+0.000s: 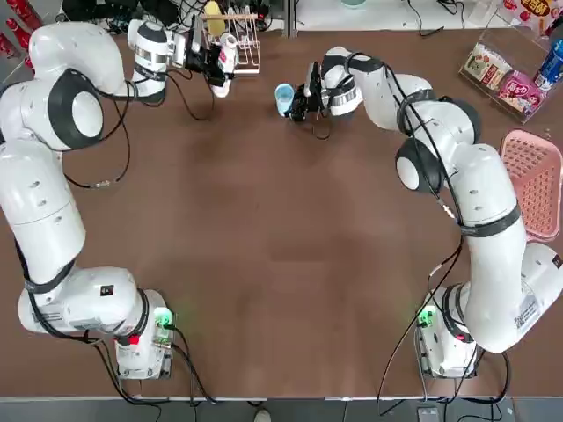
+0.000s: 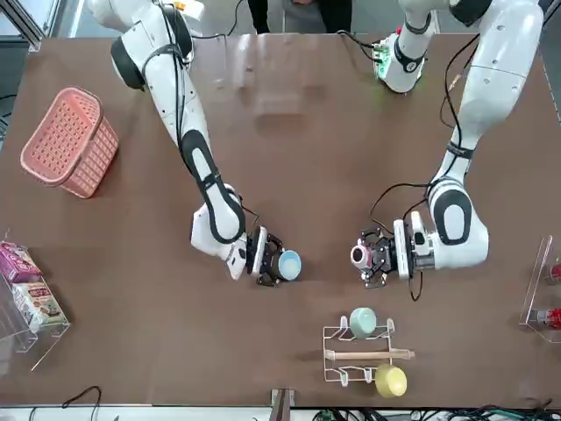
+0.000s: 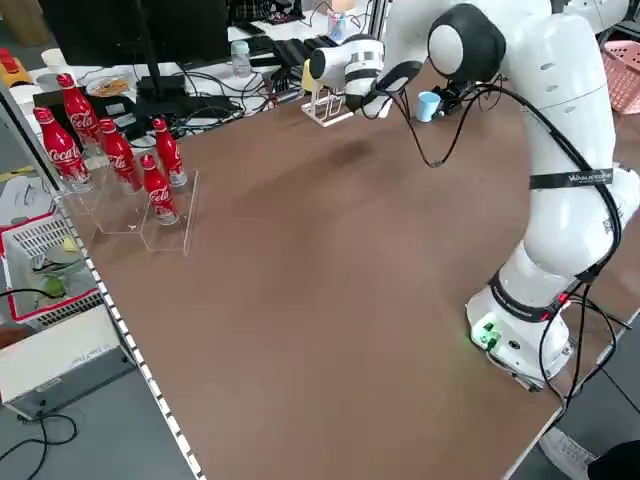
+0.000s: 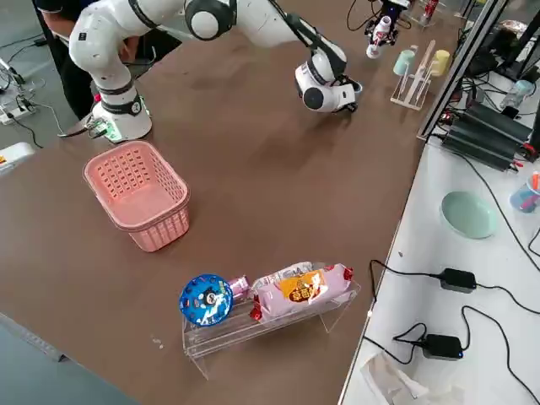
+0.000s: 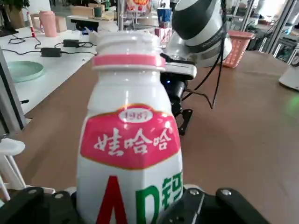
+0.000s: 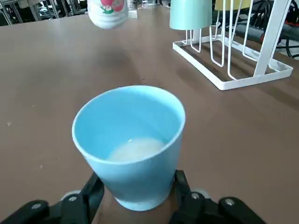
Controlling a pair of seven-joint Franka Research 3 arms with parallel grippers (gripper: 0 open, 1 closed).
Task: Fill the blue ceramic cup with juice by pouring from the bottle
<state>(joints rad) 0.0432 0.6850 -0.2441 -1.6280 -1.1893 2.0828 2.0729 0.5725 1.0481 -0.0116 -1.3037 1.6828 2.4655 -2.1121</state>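
**Cup between my right fingers, bottle held in my left**

I have the right gripper point(image 6: 138, 174) low over the far part of the table, its fingers closed on the blue cup point(image 6: 135, 182). The cup sits upright between the fingertips, one against each side, its wide mouth above them. A little pale liquid lies in the bottom.

Across from it, well apart on the robot's left, my left gripper point(image 5: 130, 198) grips the bottle point(image 5: 131, 130). The fingers hold its lower body, with the label and the neck rising above them. The bottle is clear of the table and close to upright, not over the cup.

Just beyond the bottle, near the table's far edge, stands the white rack point(image 6: 205, 72). The mint cup point(image 6: 190, 14) and the yellow cup point(image 2: 390, 381) hang on it.

Farther from the cup, out on the robot's right, a clear stand point(image 4: 211, 342) carries snack packs point(image 4: 304, 288) and a round blue container point(image 4: 206, 299). The pink basket point(image 4: 139, 186) rests beside the right arm. At the opposite side, on the robot's left, red cola bottles point(image 3: 118, 155) stand in another clear holder point(image 3: 165, 235).
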